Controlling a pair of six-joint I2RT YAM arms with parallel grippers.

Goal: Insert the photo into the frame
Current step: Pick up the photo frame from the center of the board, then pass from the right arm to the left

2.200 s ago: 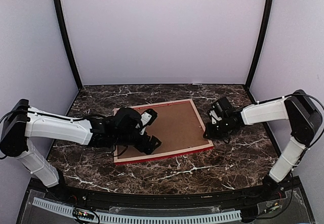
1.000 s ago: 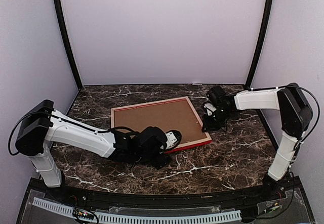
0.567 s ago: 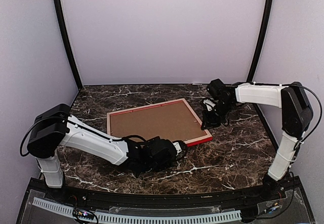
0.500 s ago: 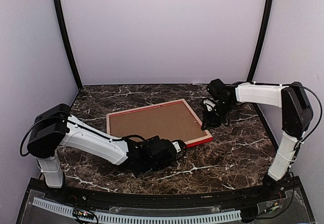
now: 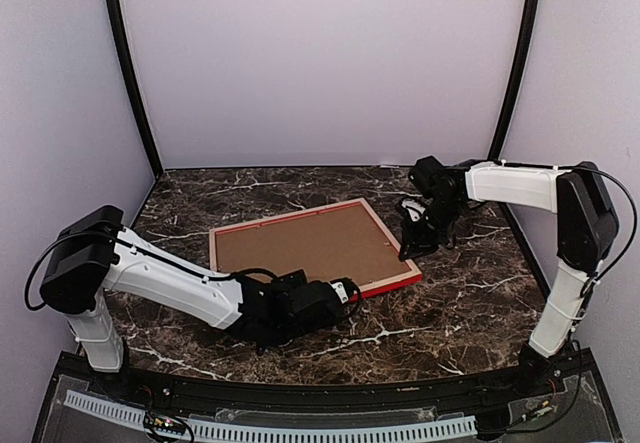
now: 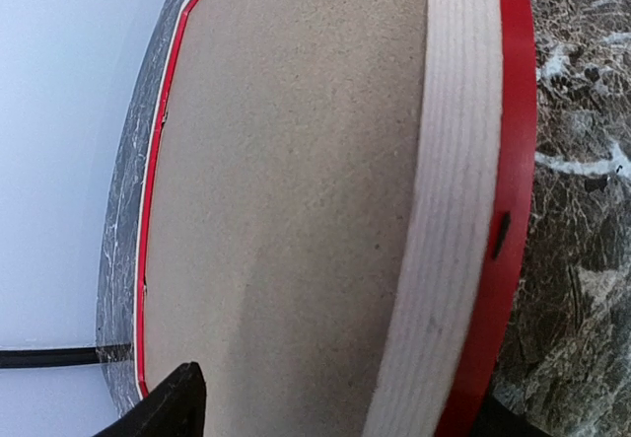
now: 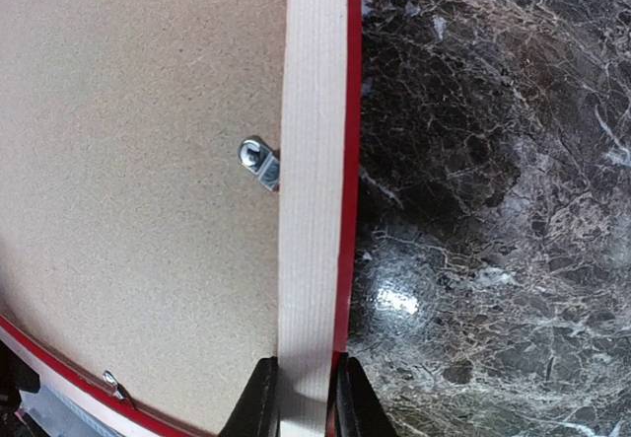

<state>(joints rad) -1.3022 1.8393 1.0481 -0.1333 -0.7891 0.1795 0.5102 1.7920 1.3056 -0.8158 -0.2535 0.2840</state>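
Note:
The frame (image 5: 385, 235) lies back up on the marble table, with pale wood rails and red edges. A brown backing board (image 5: 300, 245) fills it. The photo is hidden. My right gripper (image 5: 408, 249) is shut on the frame's right rail (image 7: 314, 111), one finger on each side of it (image 7: 303, 398). My left gripper (image 5: 345, 293) is at the frame's near right edge. It is open, its fingers (image 6: 179, 402) spread wide across the near rail (image 6: 449, 210), one over the board (image 6: 286, 190) and one outside the red edge.
A small metal tab (image 7: 258, 161) is on the backing board beside the right rail. Dark marble table (image 5: 450, 303) surrounds the frame. Purple walls and black corner posts (image 5: 128, 73) close in the back and sides.
The left arm dropped a little and turned at the frame's near right edge. The frame shifted left and turned a little. The right gripper kept its hold on the right rail.

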